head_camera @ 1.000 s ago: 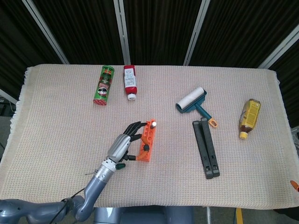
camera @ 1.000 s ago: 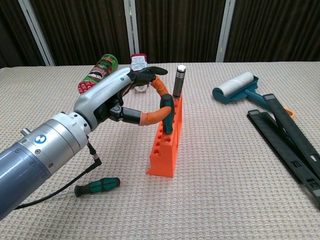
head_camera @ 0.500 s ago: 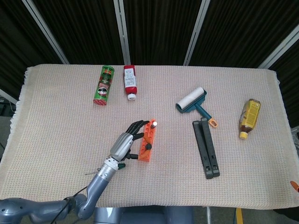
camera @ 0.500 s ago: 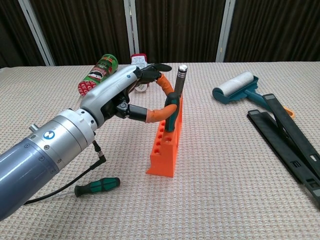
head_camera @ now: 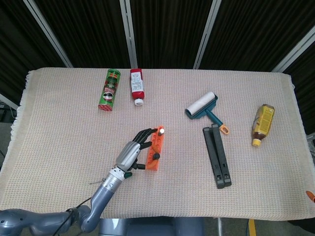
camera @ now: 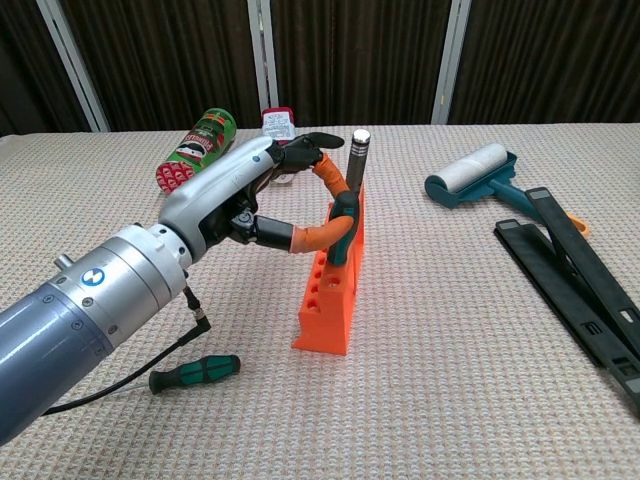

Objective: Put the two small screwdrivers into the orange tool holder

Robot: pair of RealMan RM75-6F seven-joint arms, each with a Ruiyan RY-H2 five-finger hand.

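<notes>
On the cloth-covered table, left robot hand pinches screwdriver in holder.

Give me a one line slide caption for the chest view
Left robot hand seats a green screwdriver in the orange tool holder; a second screwdriver lies on the cloth.

A beige woven cloth covers the whole worktop, its fringed edge showing along the left side. Beyond the far edge hangs a dark pleated curtain, crossed by slanting pale metal frame bars. Even light falls over it, with soft shadows.
</notes>
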